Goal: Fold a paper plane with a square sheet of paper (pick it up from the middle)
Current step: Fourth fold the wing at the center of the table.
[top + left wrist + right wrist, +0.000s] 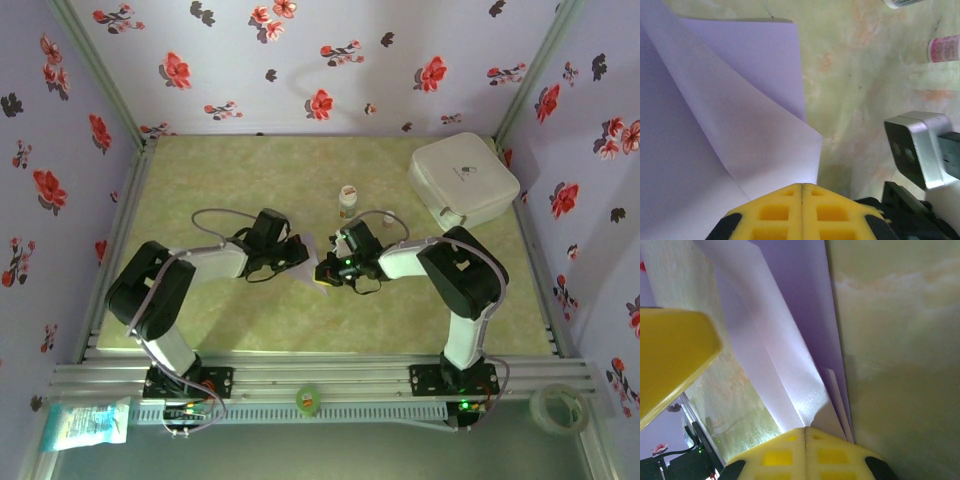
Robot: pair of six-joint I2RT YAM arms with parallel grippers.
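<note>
The square sheet of paper (pixel 310 246) is pale lilac, folded into layers and lying between my two grippers at mid-table. My left gripper (pixel 298 256) is shut, and a creased flap of the paper (pixel 740 125) runs right into its yellow fingertips (pixel 802 186). My right gripper (pixel 326 268) is shut on the opposite edge, where several folded layers of the paper (pixel 800 355) fan out from its closed tips (pixel 805 428). In the right wrist view a yellow finger of the left gripper (pixel 670 355) shows at the left edge.
A white rounded box (pixel 463 180) stands at the back right. Two small bottles (pixel 347 200) (pixel 388 215) stand just behind the grippers, one pink-labelled (pixel 945 48). A tape roll (pixel 558 405) and a green piece (pixel 308 398) lie at the front rail.
</note>
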